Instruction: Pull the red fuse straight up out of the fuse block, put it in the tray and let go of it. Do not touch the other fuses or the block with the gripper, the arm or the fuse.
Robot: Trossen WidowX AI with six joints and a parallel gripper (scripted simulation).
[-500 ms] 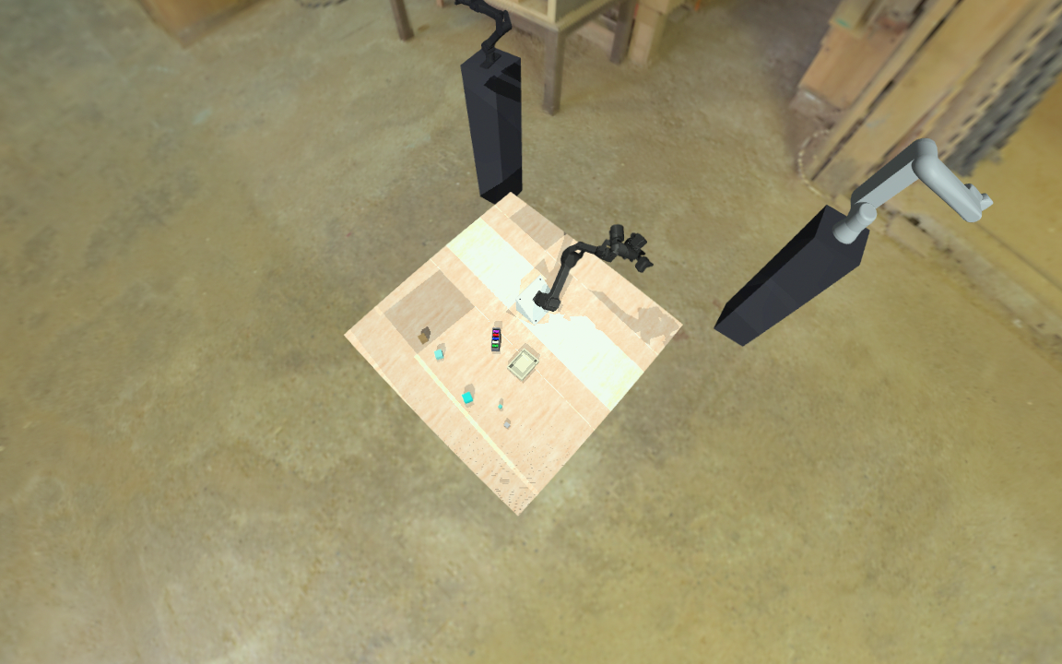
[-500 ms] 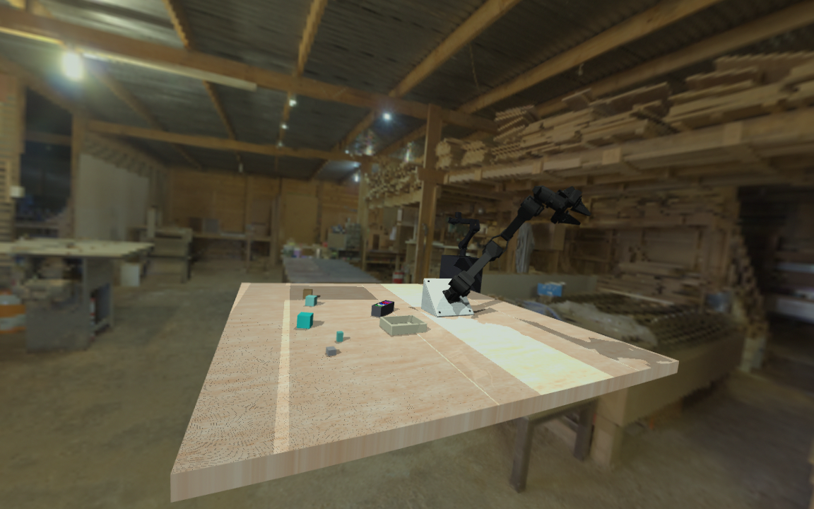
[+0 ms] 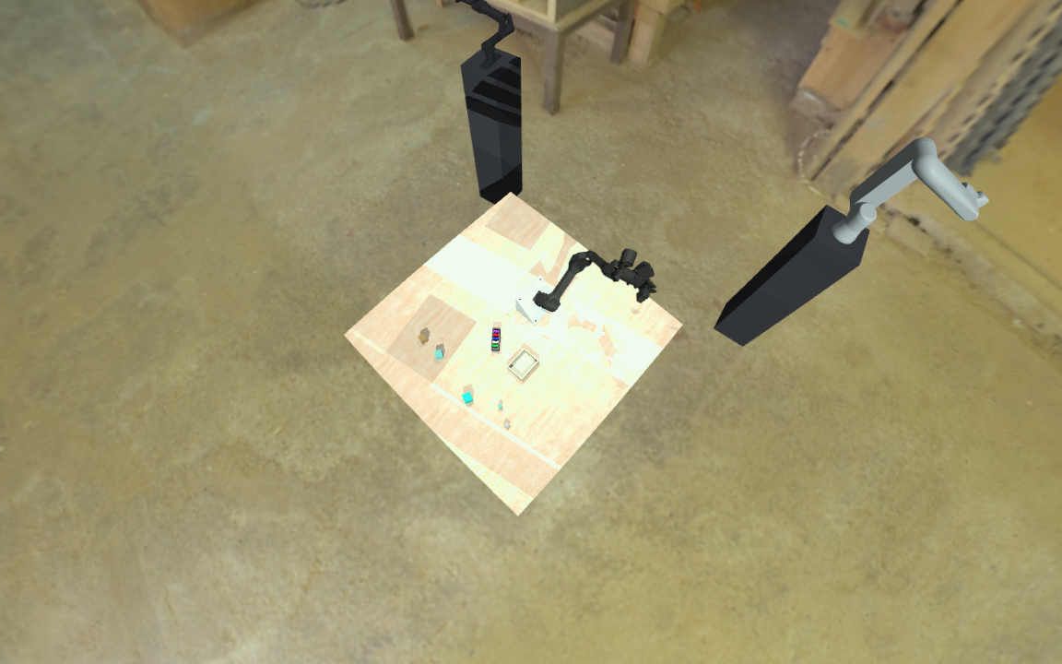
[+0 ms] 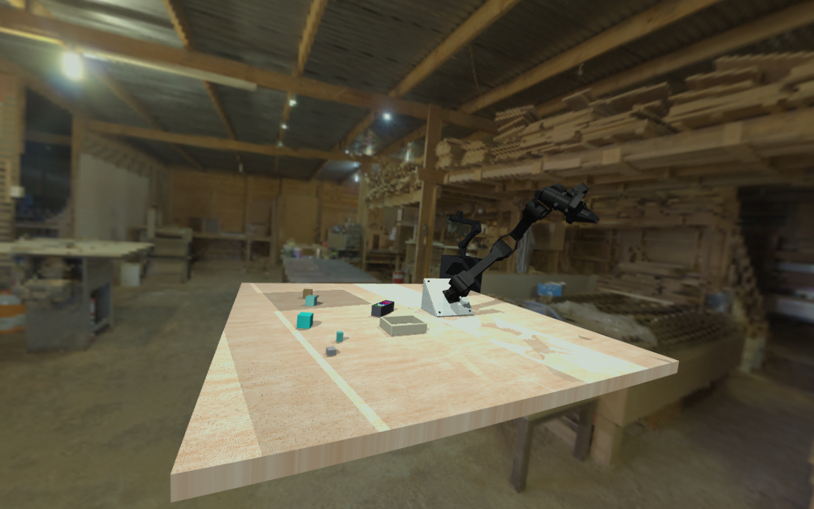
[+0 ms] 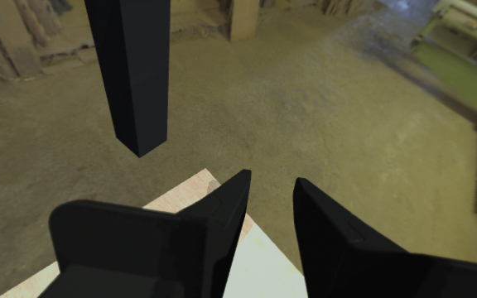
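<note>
The fuse block [image 3: 495,349] [image 4: 378,310] is a small dark box on the table, with several coloured fuses in a row on top. The red fuse [image 3: 495,335] shows as a tiny patch among them and appears seated. The pale tray [image 3: 530,369] [image 4: 404,329] stands beside the block and looks empty. My gripper [image 3: 650,292] [image 4: 597,219] [image 5: 272,181] is raised high on the opposite side of the arm's base from the block and points away from it. Its fingers are partly open, with a narrow gap and nothing between them. The block and tray are outside the wrist view.
A large teal cube [image 3: 467,397] [image 4: 304,321], a smaller teal block [image 3: 439,354] [image 4: 310,301], a brown block [image 3: 423,337] [image 4: 307,293], a small teal piece [image 3: 500,406] [image 4: 339,336] and a grey cube [image 3: 507,424] [image 4: 331,351] lie beyond the block and tray. Two other arms stand on pedestals off the table.
</note>
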